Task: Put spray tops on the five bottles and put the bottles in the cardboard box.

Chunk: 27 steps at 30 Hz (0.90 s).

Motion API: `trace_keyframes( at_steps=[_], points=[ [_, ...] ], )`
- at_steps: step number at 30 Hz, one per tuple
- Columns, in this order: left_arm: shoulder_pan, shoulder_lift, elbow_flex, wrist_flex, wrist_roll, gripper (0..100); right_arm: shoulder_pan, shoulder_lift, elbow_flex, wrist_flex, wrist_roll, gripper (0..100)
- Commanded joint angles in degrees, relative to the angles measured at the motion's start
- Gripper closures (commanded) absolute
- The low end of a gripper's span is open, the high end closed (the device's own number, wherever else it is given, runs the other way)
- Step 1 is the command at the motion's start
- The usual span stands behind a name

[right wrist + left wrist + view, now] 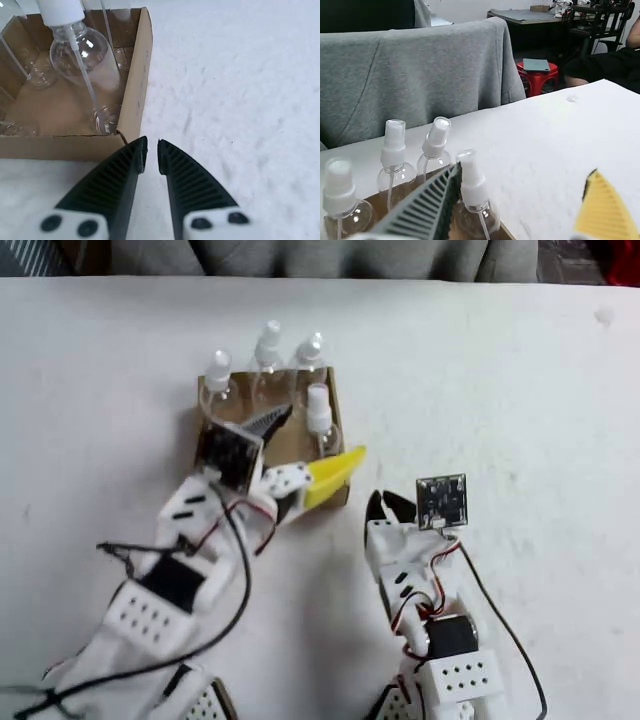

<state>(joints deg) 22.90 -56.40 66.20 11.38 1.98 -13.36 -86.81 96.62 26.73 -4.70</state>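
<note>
**Left claw spread wide at the box, right claw almost closed beside it**

High view: the left claw (pixel 325 434) is seen spread wide with nothing held. Its dark finger is over the cardboard box (pixel 298 448) and its yellow finger is at the box's near corner. Five bottles (pixel 267 375) with spray tops (pixel 268 340) are stood in the box, four of them ahead of this claw. The right claw (pixel 388 502) is placed on the table (pixel 520 390) just beside the box, its fingers nearly together.

Left wrist view: four bottles (pixel 394 172) are shown upright. One is just beside the grey finger, inside the left claw's (pixel 525 172) gap. The other three are past that finger.

Right wrist view: a narrow slit is left in the right claw (pixel 152 149) and nothing is gripped. The box's corner (pixel 142 75) lies just ahead of its tips. A clear bottle (pixel 82 55) is seen behind that wall, its dip tube visible.
</note>
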Motion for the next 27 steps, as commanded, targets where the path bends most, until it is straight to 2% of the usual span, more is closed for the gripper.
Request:
trace_keyframes(
  at_steps=[1,17,20,27],
  points=[
    [1.89,-11.91,-0.35,8.88,0.88,65,0.57,-0.4,0.53,-0.04,0.18,98.3],
    [1.27,-40.84,-0.18,37.98,0.88,65,4.62,-1.1,0.44,-2.07,0.18,98.3],
    [-0.57,-45.05,-0.09,41.85,0.88,65,4.88,-3.91,0.44,-1.54,0.18,98.3],
    [-7.96,-48.31,-0.26,48.53,0.62,65,6.9,-17.45,0.0,9.63,-0.26,98.3]
  ],
)
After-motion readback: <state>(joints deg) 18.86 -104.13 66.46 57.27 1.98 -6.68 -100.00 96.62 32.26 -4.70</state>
